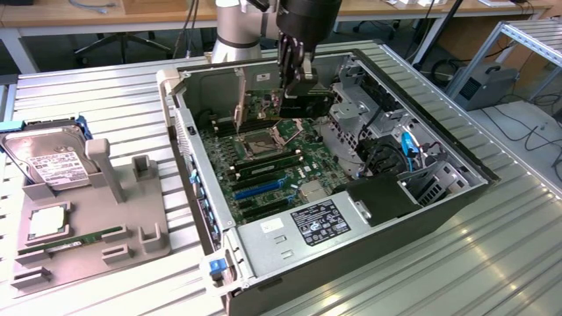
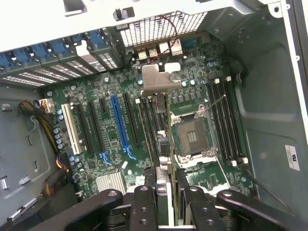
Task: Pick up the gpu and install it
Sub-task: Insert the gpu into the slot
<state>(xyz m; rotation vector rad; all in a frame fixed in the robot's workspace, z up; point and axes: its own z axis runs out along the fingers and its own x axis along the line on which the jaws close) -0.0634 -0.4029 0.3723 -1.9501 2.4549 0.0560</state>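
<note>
Clamped on the gpu [image 1: 303,104]: pincer [image 1: 297,74] hanging from the top centre of the exterior frame, fingers closed across the card's upper edge. Held upright, edge down, inside the open computer case [image 1: 457,191], over the upper part of the motherboard [image 1: 272,168] and just above the bare CPU socket [image 1: 263,139]. Not yet seated in any slot, judging by the gap beneath it.

In the wrist frame, pincer [image 2: 166,192] at lower centre, black fingers [image 2: 144,204] pressed on either side of the thin card. Gpu [image 2: 156,89] seen edge-on, running up the middle of the frame to its silver end bracket. Long expansion slots, among them the blue slot [image 2: 120,122], left of centre, close beside the card's lower edge but not under it for certain.

At the left of the exterior frame, on the bench [image 1: 105,99]: grey fixture [image 1: 105,224] carrying a hard drive [image 1: 49,158] and a slim RAM stick [image 1: 83,238].

Likely light and stiff, yet fragile: thin board, exposed solder and parts, gold edge contacts best left untouched. Best held as here, by the bare board edges or the cooler block, firmly enough to stop tilting. Bracket end heavier, so some tendency to tip that way.
</note>
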